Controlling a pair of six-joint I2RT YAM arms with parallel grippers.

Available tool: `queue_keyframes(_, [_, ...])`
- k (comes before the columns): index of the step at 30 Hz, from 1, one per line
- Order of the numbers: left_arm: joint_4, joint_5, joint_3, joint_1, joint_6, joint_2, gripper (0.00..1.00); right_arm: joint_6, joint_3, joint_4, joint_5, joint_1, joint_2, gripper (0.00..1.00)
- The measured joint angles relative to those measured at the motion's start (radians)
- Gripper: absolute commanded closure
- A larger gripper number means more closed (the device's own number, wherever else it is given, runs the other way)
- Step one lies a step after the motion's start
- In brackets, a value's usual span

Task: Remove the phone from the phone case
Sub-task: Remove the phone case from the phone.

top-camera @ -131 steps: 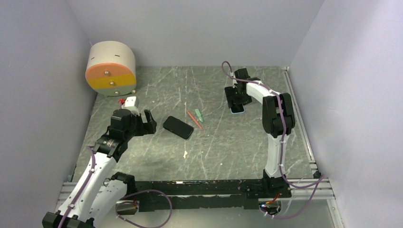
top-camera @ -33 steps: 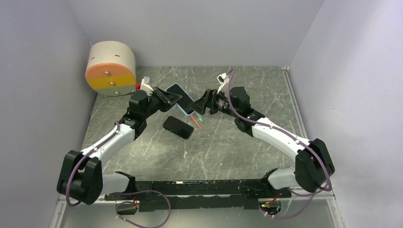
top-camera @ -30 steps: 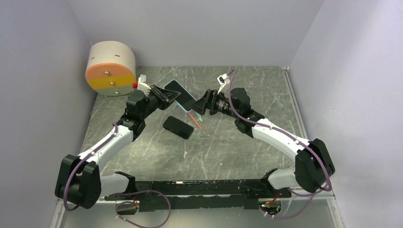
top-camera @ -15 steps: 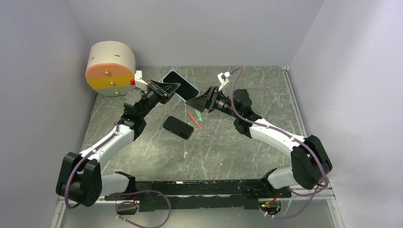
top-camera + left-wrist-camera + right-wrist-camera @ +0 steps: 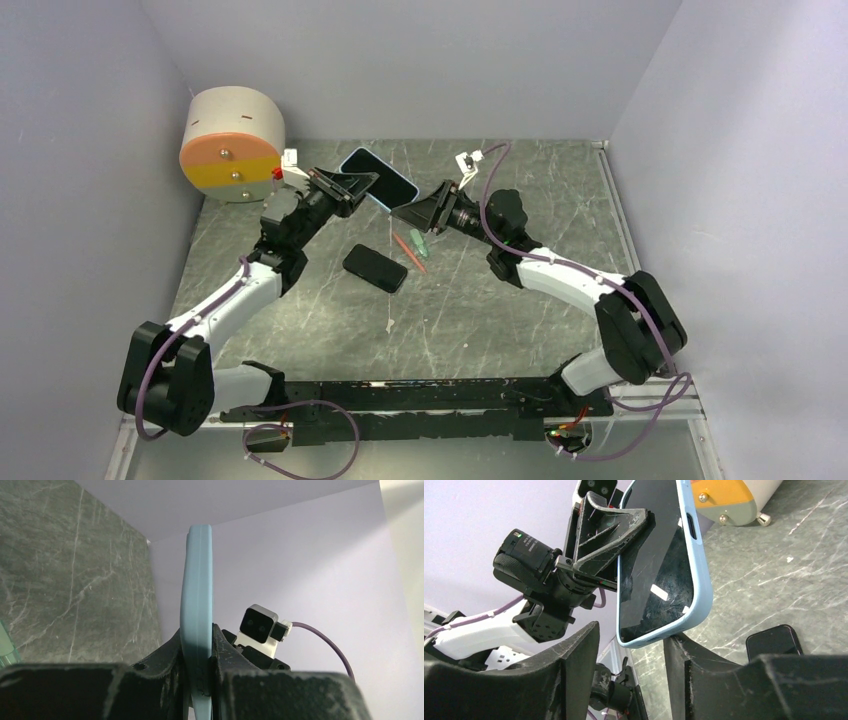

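The phone [image 5: 659,565], dark screen showing, sits in a light blue phone case [image 5: 378,178] held in the air over the back of the table. My left gripper [image 5: 345,188] is shut on the case's edge [image 5: 196,605], one finger on each face. My right gripper [image 5: 412,213] is open at the phone's lower end. In the right wrist view my right gripper [image 5: 633,632] straddles that end: one finger touches the case's corner and the other stands apart from the screen side.
A bare black phone [image 5: 375,268] lies flat on the marble table [image 5: 520,290] below the grippers. A red pen and a green marker [image 5: 412,247] lie beside it. A round drawer unit [image 5: 232,145] stands at the back left.
My right gripper has lifted the cased phone up and brought it to my left gripper. My right gripper is now open at the phone's lower end, and its jaws have narrowed.
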Motion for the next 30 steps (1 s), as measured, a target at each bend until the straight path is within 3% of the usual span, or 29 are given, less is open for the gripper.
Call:
queue_keyframes(6, [-0.031, -0.008, 0.013, 0.004, -0.005, -0.008, 0.97, 0.02, -0.001, 0.063, -0.013, -0.004, 0.038, 0.62])
queue_keyframes(11, [-0.031, -0.012, 0.013, 0.007, -0.024, -0.014, 0.97, 0.044, -0.001, 0.115, -0.034, -0.005, 0.058, 0.83])
queue_keyframes(15, [-0.016, -0.01, 0.015, 0.01, -0.053, -0.014, 0.97, 0.064, -0.001, 0.175, -0.05, -0.005, 0.075, 0.94])
queue_keyframes(21, [-0.021, 0.027, 0.047, 0.015, -0.069, -0.011, 0.98, 0.001, -0.01, 0.248, -0.061, -0.006, 0.078, 1.0])
queue_keyframes(30, [-0.012, 0.115, 0.062, 0.04, -0.09, 0.031, 0.97, -0.3, -0.005, 0.237, -0.156, -0.013, 0.076, 1.0])
